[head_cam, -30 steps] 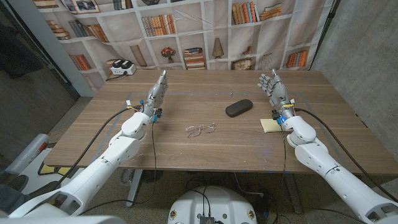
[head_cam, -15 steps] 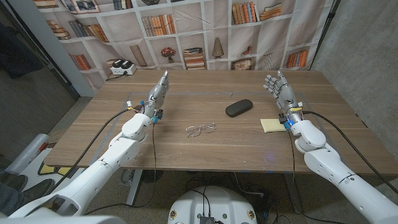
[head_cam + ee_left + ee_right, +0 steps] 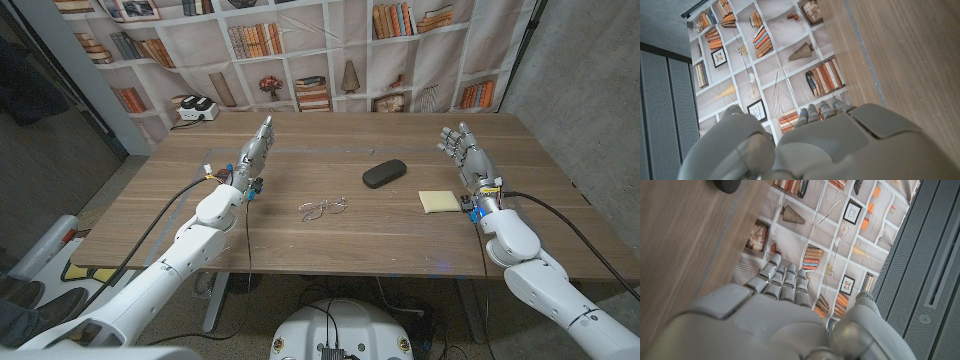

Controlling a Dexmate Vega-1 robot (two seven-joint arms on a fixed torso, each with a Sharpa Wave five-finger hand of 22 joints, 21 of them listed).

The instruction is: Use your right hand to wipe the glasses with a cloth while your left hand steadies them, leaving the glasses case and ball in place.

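Lying near mid-tabletop (image 3: pixel 330 240), the glasses (image 3: pixel 323 208) sit untouched. Glasses case (image 3: pixel 384 173): just beyond the glasses, toward the robot's right. Yellow cloth (image 3: pixel 438 201): well to the right of the glasses, just beside the right robot hand (image 3: pixel 468 155). That hand holds nothing, fingers apart. Left robot hand (image 3: pixel 254 149): well left of the glasses, on edge, fingers straight, holding nothing. Bookshelf backdrop (image 3: pixel 300 50) stands behind the tabletop, beyond the glasses.

A wooden table (image 3: pixel 300 240) carries glasses (image 3: pixel 322 208), a dark glasses case (image 3: pixel 384 173) and a yellow cloth (image 3: pixel 438 201).
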